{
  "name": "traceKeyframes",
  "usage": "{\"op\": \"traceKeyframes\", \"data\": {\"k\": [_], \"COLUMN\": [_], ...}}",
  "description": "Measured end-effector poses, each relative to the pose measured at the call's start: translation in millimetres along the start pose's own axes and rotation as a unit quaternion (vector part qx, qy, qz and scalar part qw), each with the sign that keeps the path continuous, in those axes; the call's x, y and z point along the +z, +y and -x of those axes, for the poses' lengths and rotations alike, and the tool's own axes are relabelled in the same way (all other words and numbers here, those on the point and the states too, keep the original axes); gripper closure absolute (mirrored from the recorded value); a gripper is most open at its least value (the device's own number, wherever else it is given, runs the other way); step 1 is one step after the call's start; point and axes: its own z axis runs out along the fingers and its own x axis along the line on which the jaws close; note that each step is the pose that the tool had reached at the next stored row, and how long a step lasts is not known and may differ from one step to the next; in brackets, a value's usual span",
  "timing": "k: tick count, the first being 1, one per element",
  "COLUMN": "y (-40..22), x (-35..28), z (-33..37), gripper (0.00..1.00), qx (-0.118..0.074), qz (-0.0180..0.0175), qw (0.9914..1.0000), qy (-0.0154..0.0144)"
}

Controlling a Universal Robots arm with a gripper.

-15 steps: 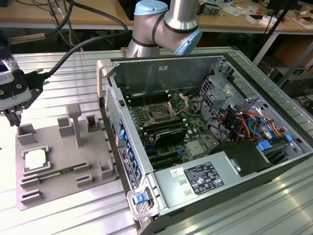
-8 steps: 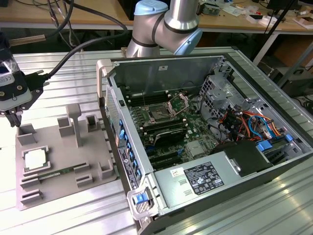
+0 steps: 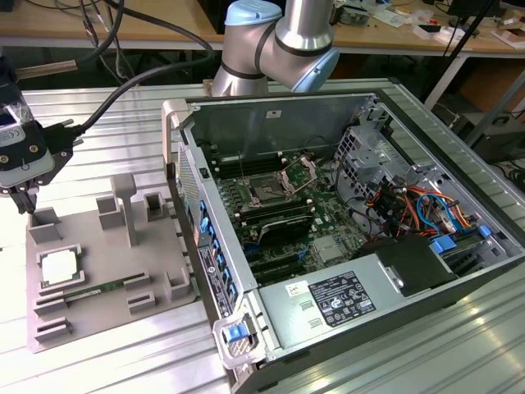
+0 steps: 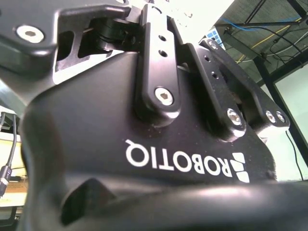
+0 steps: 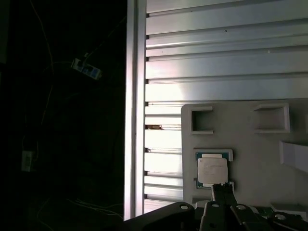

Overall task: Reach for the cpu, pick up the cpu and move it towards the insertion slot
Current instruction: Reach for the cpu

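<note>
Ribbed tabletop [image 3: 107, 139] carries a tray [image 3: 107, 246] with the cpu [image 3: 61, 267] lying in it. Over the tray's corner hangs the tool [image 3: 25, 201], apart from the cpu; it is shut.

Gripper [image 4: 144, 149]: black housing close to the camera, white lettering on its side.
Link bars [image 4: 156, 57]: black, fastened with silver screws [image 4: 164, 96].
Background: cables [image 4: 5, 174], bright light.
</note>
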Motion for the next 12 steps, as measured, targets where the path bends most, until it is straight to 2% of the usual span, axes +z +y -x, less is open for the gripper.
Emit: {"op": "traceKeyframes", "data": {"k": [12], "y": [-0.1], "x": [2.8], "z": [0.0], "gripper": [0.89], "qx": [0.0], "qz": [0.0], "qw": [1.0], "qy": [0.0]}}
